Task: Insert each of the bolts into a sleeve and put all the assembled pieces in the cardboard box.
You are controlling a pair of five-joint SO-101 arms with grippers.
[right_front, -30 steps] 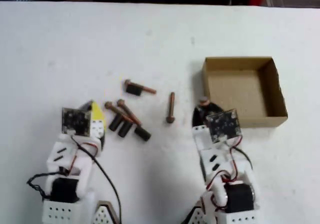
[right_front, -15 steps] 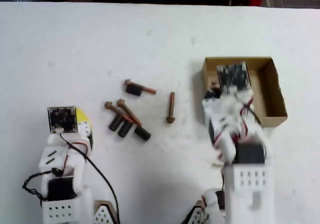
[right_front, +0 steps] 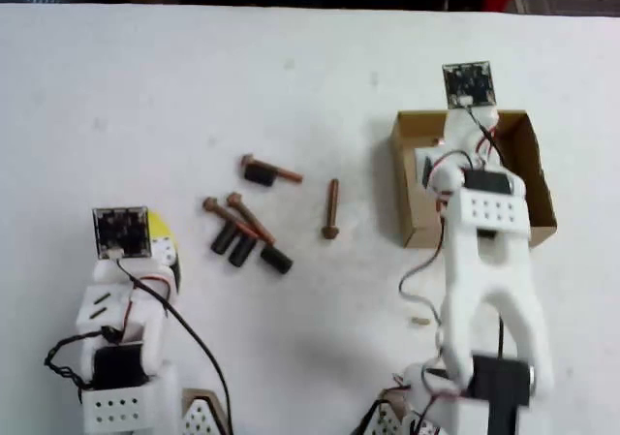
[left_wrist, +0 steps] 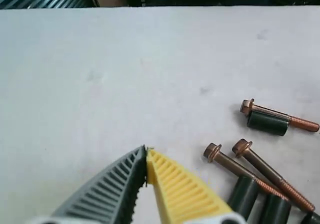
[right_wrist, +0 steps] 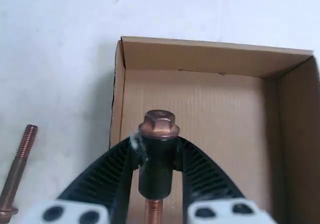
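My right gripper (right_wrist: 157, 146) is shut on a copper bolt (right_wrist: 159, 124) set in a black sleeve (right_wrist: 155, 176), held upright over the open cardboard box (right_wrist: 210, 54). In the high view the right arm (right_front: 484, 222) stretches over the box (right_front: 542, 198). My left gripper (left_wrist: 146, 155) is shut and holds nothing, low over the table near its front left, short of the bolt cluster. One bolt with its sleeve (right_front: 268, 171) lies apart, two bolts and three loose sleeves (right_front: 244, 233) lie in a cluster, and a bare bolt (right_front: 331, 208) lies between them and the box.
The left arm (right_front: 121, 290) stands at the front left. The white table (right_front: 194, 86) spreads out behind the bolts, with a dark room edge beyond it. The bare bolt (right_wrist: 17, 169) lies just outside the box's wall.
The right arm swung from the box's near corner out over the box with the sleeved bolt in its gripper. The left arm drew back a little, then stayed still.
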